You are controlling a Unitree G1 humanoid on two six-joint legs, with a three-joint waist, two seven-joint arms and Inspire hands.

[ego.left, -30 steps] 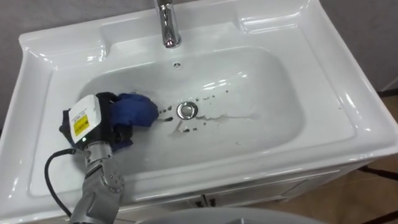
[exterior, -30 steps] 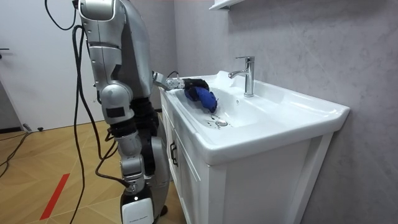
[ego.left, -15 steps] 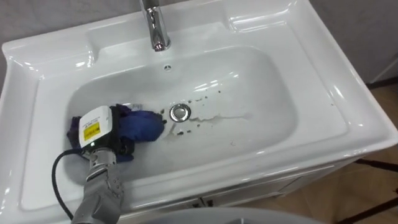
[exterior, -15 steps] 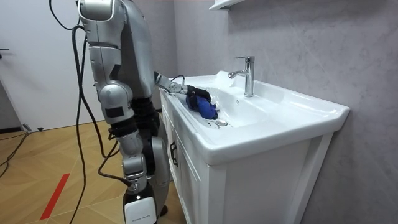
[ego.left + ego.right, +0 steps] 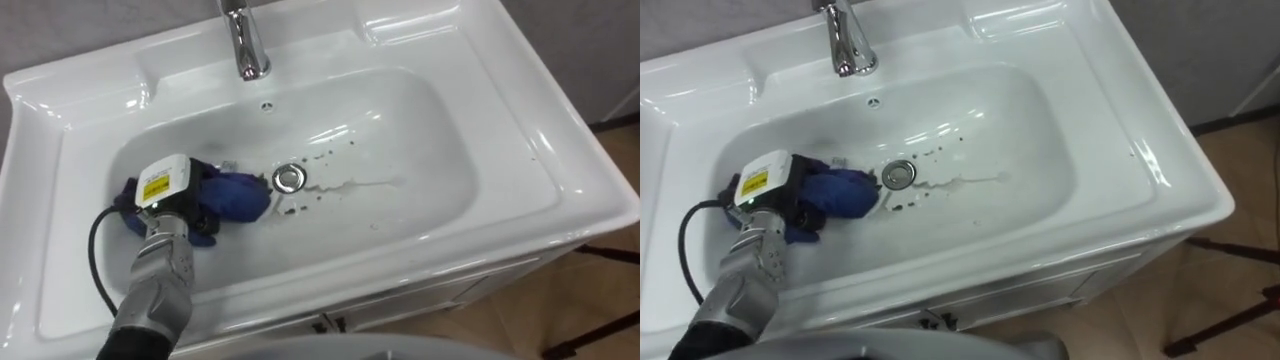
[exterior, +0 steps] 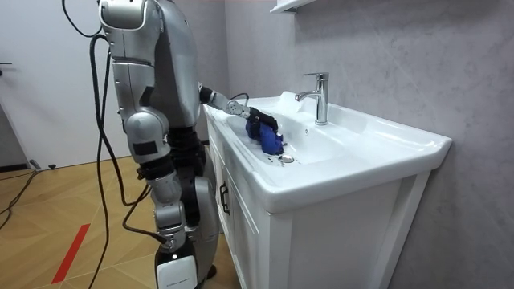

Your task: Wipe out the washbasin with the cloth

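Note:
The white basin (image 5: 520, 120) has a chrome tap (image 5: 243, 40) at the back and a metal drain (image 5: 289, 178) in the middle. My left hand (image 5: 180, 198) is down in the bowl, left of the drain, shut on a bunched blue cloth (image 5: 238, 195). The cloth rests on the bowl's floor, and its right edge almost touches the drain. Dark specks (image 5: 322, 160) and a wet streak (image 5: 360, 184) lie right of the drain. In the room view I stand against the cabinet's front with my left hand (image 6: 255, 120) and the cloth (image 6: 269, 141) in the basin. My right arm (image 6: 152, 152) hangs at my side.
The basin sits on a white cabinet (image 6: 321, 233) against a grey wall. Its flat rim runs all round the bowl, with raised ledges at the back corners. Wooden floor (image 6: 72, 233) lies behind me.
My left hand has slid the blue cloth along the bowl's floor to the right, closer to the drain. The eye view has shifted a little.

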